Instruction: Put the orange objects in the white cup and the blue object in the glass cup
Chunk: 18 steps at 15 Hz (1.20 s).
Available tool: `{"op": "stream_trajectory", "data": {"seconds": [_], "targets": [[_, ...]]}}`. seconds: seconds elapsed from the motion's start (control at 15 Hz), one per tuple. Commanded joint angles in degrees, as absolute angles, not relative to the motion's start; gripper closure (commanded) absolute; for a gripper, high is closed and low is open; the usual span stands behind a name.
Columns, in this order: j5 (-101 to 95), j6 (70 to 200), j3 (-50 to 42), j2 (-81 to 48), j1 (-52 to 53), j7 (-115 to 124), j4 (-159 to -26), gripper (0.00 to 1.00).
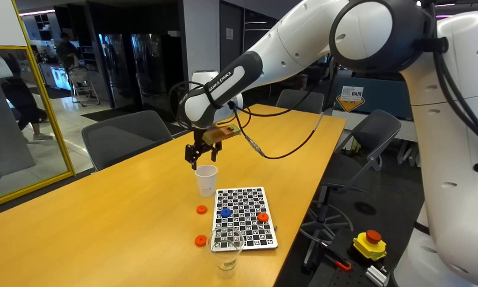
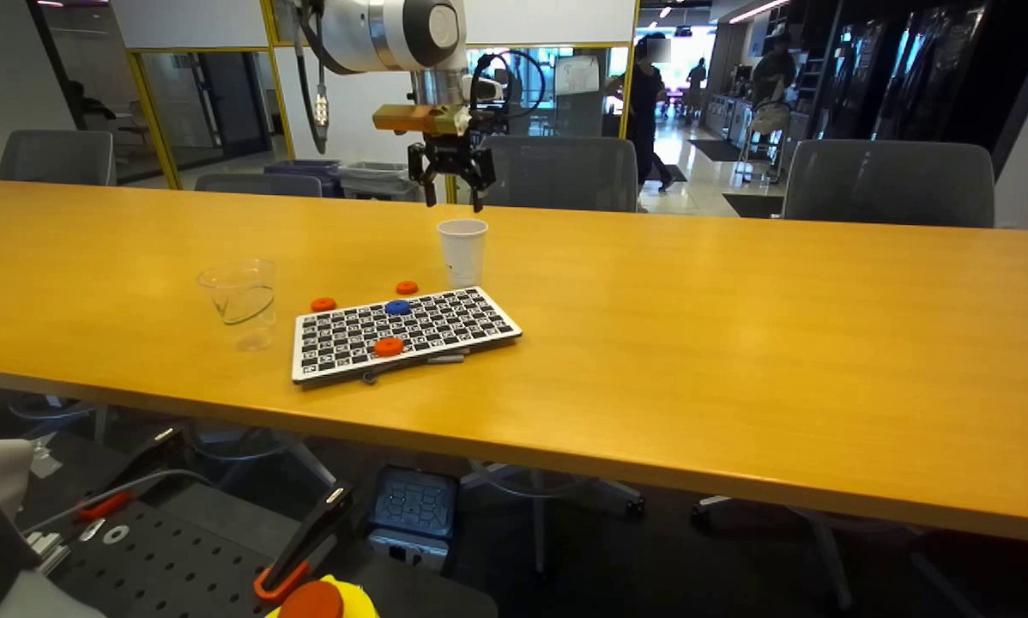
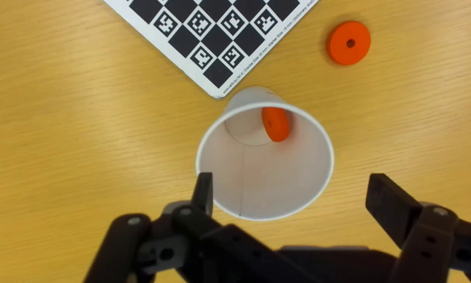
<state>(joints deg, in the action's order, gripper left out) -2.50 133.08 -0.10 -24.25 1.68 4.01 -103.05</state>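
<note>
Gripper [image 2: 454,206] is hovering over the white cup [image 2: 462,257], fingers [image 3: 390,208] standing wide apart; neither is touching the rim. An orange disc [image 3: 275,125] is lying inside that cup. Two orange discs [image 1: 201,209] are resting on the counter [image 2: 737,326]; another orange disc [image 1: 263,217] and the blue disc [image 1: 226,212] are sitting on the checkered board [image 1: 243,195], the glass cup [image 2: 244,302] standing upright nearby.
</note>
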Motion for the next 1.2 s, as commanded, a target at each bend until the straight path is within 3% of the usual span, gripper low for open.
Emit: {"op": "stream_trajectory", "data": {"seconds": [0.0, 0.53, 1.13], "targets": [[-3.4, 131.6, 0.6, -20.8, 4.0, 5.3, -106.0, 0.00], [-3.6, 132.8, 2.3, -17.5, 8.9, 11.4, -114.2, 0.00], [-3.7, 137.9, 1.8, -23.0, 8.9, 13.8, -114.8, 0.00]]}}
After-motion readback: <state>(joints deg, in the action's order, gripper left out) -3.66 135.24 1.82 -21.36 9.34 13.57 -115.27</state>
